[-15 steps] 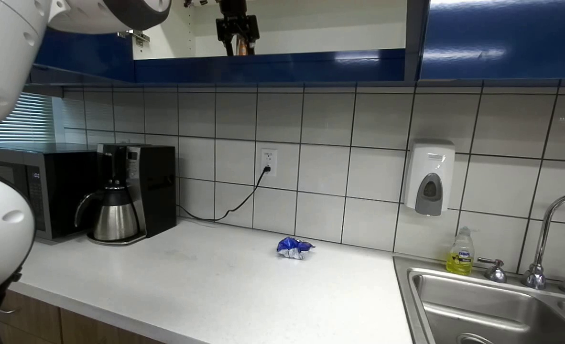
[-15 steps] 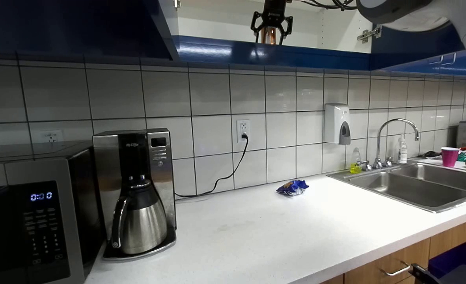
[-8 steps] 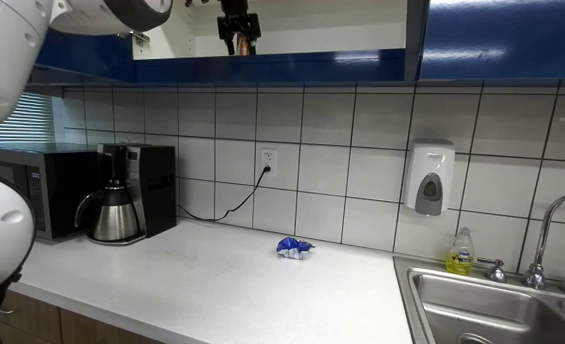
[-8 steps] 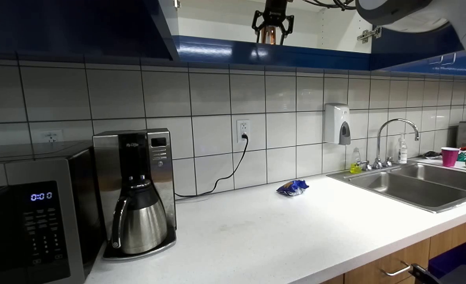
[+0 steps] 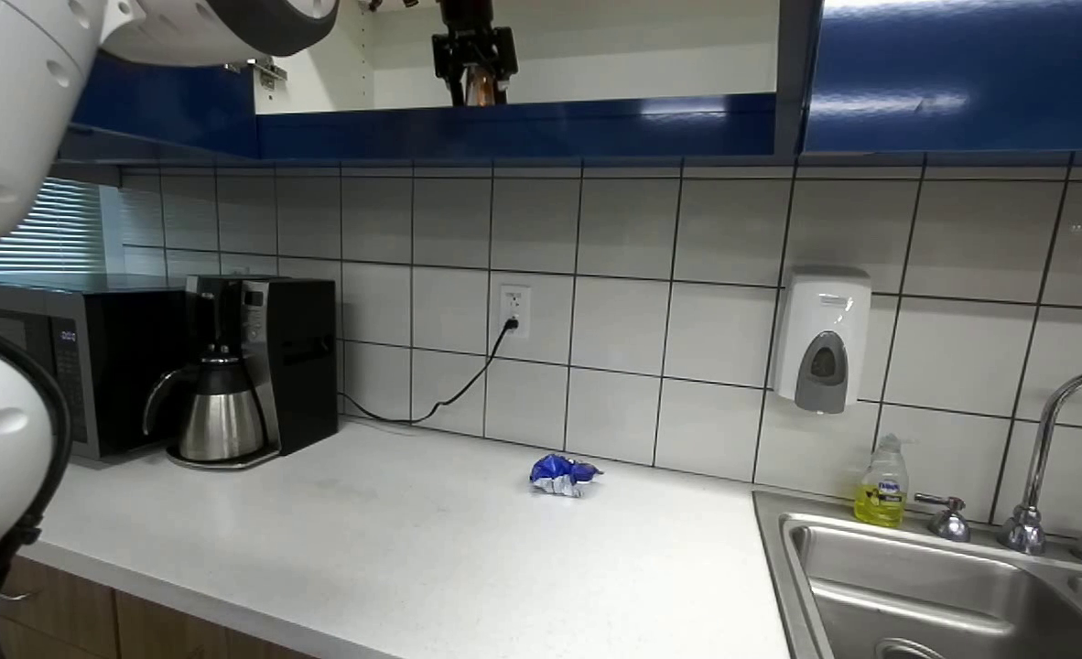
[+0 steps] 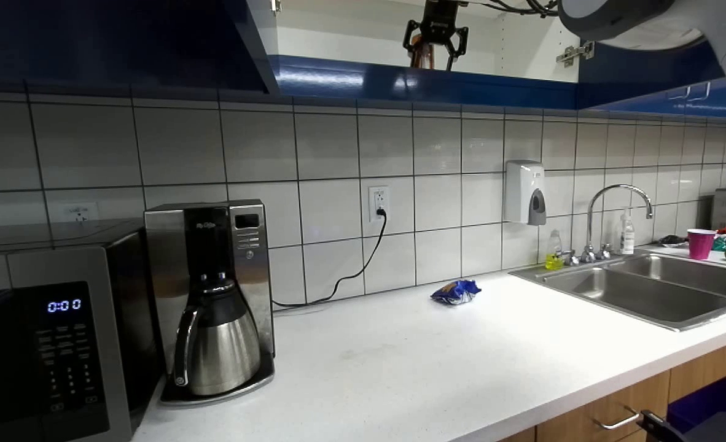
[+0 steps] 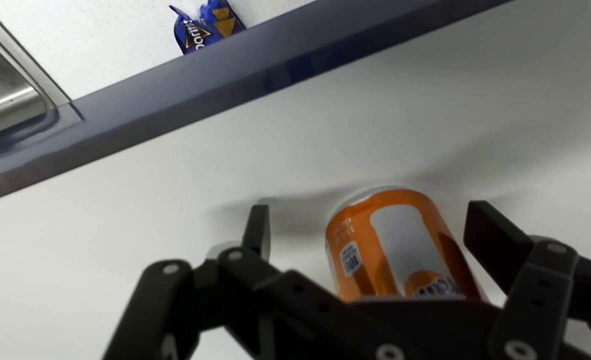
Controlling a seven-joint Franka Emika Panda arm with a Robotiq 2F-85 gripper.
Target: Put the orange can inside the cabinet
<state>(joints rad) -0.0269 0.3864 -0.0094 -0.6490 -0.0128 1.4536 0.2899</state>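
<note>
The orange can [image 7: 393,245] is inside the wall cabinet, just above or on its pale floor [image 7: 175,215]. In the wrist view it is slanted between my fingers, with its silvery rim in sight and its near end hidden by the gripper body. My gripper [image 7: 370,215] is open around it, with a gap on each side. In both exterior views the gripper [image 5: 480,96] [image 6: 432,65] points down in the open cabinet [image 5: 541,128] [image 6: 369,78]. The can [image 5: 481,87] [image 6: 422,55] shows between the fingers. Its lower end is hidden by the blue front edge.
The cabinet's front edge [image 7: 225,75] runs beside the gripper. Below, the counter [image 5: 394,540] holds a crumpled blue wrapper [image 5: 564,474], a coffee maker [image 6: 215,294] and a microwave [image 6: 62,331]. A sink [image 6: 639,294] and soap dispenser [image 5: 825,339] are at the right.
My gripper has moved a little to the right in both exterior views, mostly in the last half second. The can now appears nearer the left finger in an exterior view. The fingers stay open.
</note>
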